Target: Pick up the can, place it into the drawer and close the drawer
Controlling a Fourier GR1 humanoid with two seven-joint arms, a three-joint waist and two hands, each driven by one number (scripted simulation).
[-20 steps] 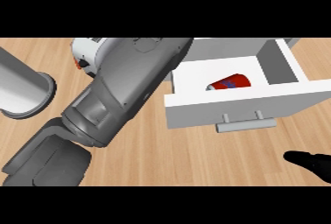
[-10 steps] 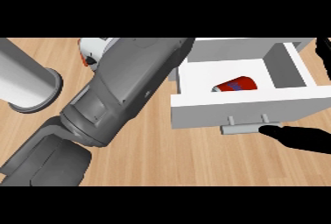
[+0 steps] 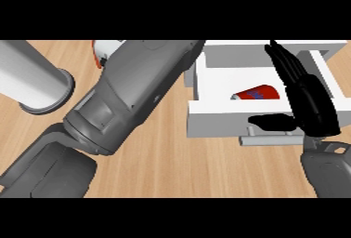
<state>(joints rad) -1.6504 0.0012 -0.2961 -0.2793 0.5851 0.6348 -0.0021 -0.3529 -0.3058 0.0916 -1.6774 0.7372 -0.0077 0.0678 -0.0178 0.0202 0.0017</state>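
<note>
Right hand [image 3: 310, 104] at 3 o'clock: fingers straight, opened wide, nothing held, laid over front of drawer [image 3: 219, 116]; thumb set just above handle [image 3: 264, 138]. Can [image 3: 259, 93] seen lying on side inside open drawer, 2 o'clock. Pick and place judged done; closing push left. Left hand not shown.

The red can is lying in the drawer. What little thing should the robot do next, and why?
Probably push the drawer inward by its front with the right hand, to start closing it. The can lies inside the open drawer, and the right hand hangs over the front with straight fingers, its thumb beside the handle.
</note>
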